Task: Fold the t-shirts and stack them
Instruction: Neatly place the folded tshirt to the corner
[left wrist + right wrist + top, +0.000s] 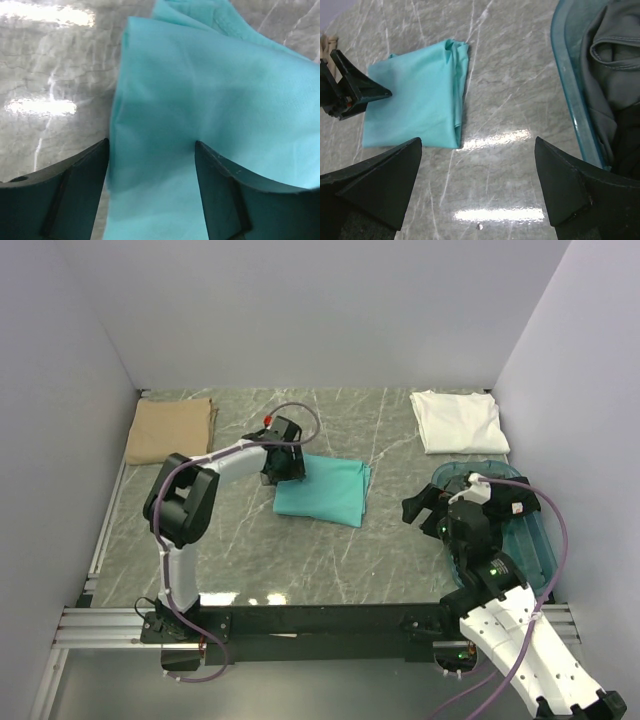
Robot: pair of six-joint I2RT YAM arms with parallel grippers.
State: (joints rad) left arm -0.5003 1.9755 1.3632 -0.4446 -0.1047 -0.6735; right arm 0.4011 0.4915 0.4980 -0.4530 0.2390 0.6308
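The teal t-shirt (322, 490) is seen folded into a rough rectangle near the middle of the marbled grey desk (300, 570). The left pincer (150, 145) is held low over the shirt's back-left corner. Its fingers (75, 195) are spread wide, the shirt's edge lies between them, and nothing is pinched. Whether the fingertips touch the cloth cannot be told.

The right pincer (477, 145) is likewise spread, with nothing gripped. It is hung above bare desk between the teal t-shirt and the blue-green plastic tub (565, 75). The tub is set at the desk's right edge, and dark grey t-shirts (615, 65) are crumpled inside it.

A tan t-shirt (170, 430) is laid folded at the back-left corner of the desk. A white t-shirt (458, 420) is laid folded at the back right, just behind the tub. The three folded shirts are set well apart from one another.
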